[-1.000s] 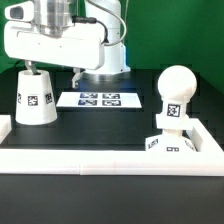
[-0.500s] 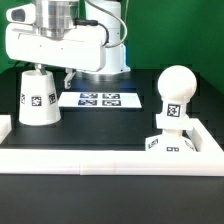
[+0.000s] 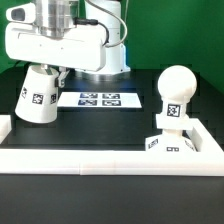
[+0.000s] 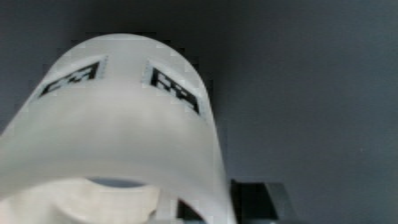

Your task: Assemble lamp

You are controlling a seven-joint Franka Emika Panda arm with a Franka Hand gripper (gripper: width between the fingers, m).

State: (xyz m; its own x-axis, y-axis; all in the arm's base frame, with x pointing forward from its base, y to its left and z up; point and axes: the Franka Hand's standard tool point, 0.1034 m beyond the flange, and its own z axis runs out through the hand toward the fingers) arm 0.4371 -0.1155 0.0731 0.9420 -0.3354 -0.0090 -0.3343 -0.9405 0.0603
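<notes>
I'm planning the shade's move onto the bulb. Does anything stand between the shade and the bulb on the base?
Nothing visible does. The shade is tilted at the exterior view's left under the claw; the bulb sits on the base block at the right. Only the flat marker board lies between, low on the table.

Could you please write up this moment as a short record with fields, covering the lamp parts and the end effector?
shade: white truncated cone, tilted, at the exterior view's left
bulb: round ball, screwed upright into the base
base: angular block, at the exterior view's right, by the white rail
end effector: at the shade's narrow top; fingers closed on it, holding the shade
marker board: flat on the table, beside the shade
wrist view: shade fills the left half of the frame, two tags visible
</notes>
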